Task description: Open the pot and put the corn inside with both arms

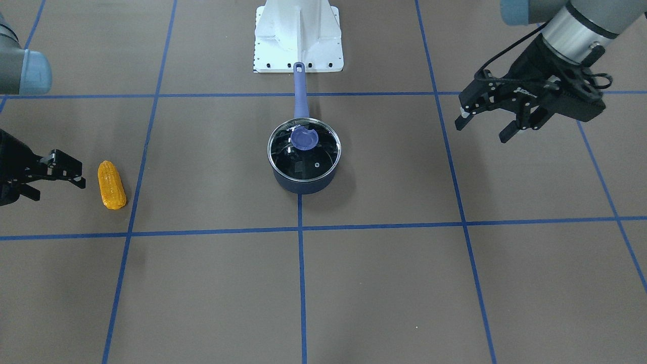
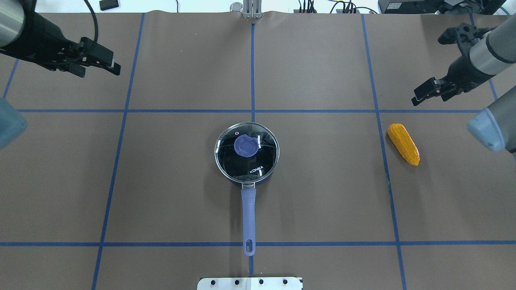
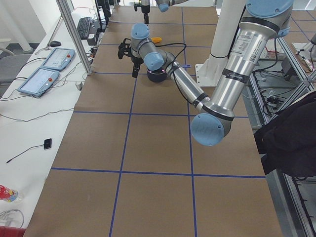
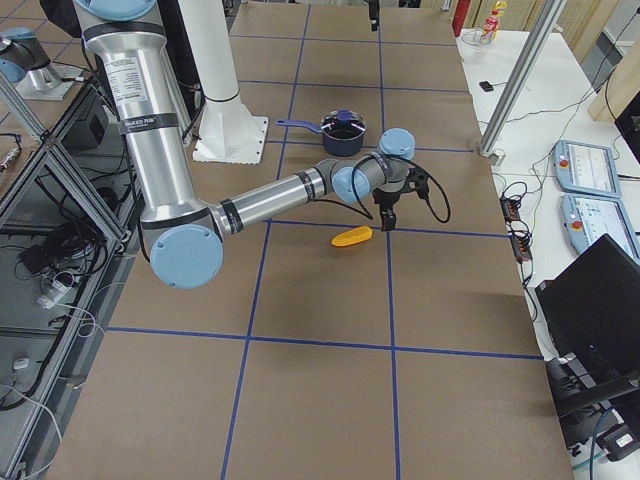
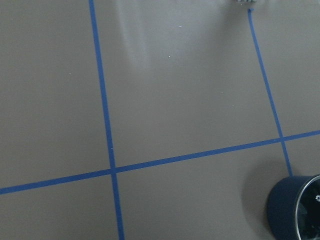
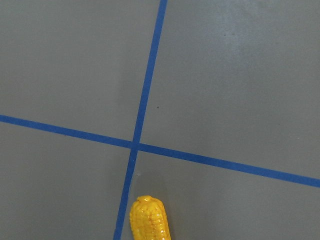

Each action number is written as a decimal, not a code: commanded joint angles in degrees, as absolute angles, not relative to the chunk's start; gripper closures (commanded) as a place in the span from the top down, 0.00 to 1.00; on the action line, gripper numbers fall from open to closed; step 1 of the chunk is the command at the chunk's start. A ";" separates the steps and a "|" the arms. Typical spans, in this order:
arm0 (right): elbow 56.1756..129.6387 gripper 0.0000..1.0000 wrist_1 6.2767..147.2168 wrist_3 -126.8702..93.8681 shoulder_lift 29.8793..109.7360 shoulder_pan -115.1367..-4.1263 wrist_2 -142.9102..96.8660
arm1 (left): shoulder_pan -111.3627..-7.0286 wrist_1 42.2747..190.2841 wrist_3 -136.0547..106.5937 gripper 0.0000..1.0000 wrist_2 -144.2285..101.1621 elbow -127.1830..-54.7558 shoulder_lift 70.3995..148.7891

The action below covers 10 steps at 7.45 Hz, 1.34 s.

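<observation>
The pot (image 1: pixel 303 186) stands at the table's middle, its long purple-blue handle (image 2: pixel 248 213) pointing toward the robot's base. A round glass lid (image 2: pixel 264 161) with a blue knob (image 2: pixel 245 146) sits on it. The corn (image 2: pixel 403 143) lies flat on the table's right side and also shows in the front view (image 1: pixel 111 185) and the right wrist view (image 6: pixel 149 220). My right gripper (image 2: pixel 428 98) hovers open and empty just beyond the corn. My left gripper (image 2: pixel 100 72) hovers open and empty over the far left, well away from the pot. The pot's wall (image 5: pixel 295 207) shows in the left wrist view.
The robot's white base plate (image 1: pixel 298 45) lies just behind the tip of the pot's handle. Blue tape lines (image 2: pixel 252 110) divide the brown table into squares. Cables and devices (image 2: pixel 314 6) lie past the far edge.
</observation>
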<state>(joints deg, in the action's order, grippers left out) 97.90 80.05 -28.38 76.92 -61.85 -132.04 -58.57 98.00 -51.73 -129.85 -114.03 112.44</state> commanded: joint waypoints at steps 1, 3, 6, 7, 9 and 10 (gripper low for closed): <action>97.47 1.00 79.98 -28.21 76.73 -58.89 -130.70 | -52.06 93.99 -58.23 0.98 -124.56 -114.17 118.09; 96.51 1.00 79.11 -28.04 76.82 -55.65 -126.76 | -44.51 83.19 -60.81 0.98 -116.14 -114.17 126.96; 92.29 1.00 73.04 -28.39 77.08 -54.14 -126.48 | -40.44 82.70 -65.28 0.98 -112.35 -108.15 133.56; 91.85 1.00 72.95 -28.39 77.08 -53.27 -126.04 | -38.52 82.71 -66.17 0.98 -110.41 -105.67 135.94; 91.93 1.00 72.95 -28.91 77.25 -51.60 -125.16 | -37.62 82.88 -66.44 0.98 -109.95 -103.20 137.62; 92.02 1.00 72.86 -29.87 77.52 -50.98 -125.16 | -37.18 83.14 -67.75 0.98 -108.73 -99.88 140.07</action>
<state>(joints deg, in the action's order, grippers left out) 91.96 72.96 -28.97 77.27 -51.91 -125.29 -37.85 82.88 -66.59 -109.92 -103.28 137.56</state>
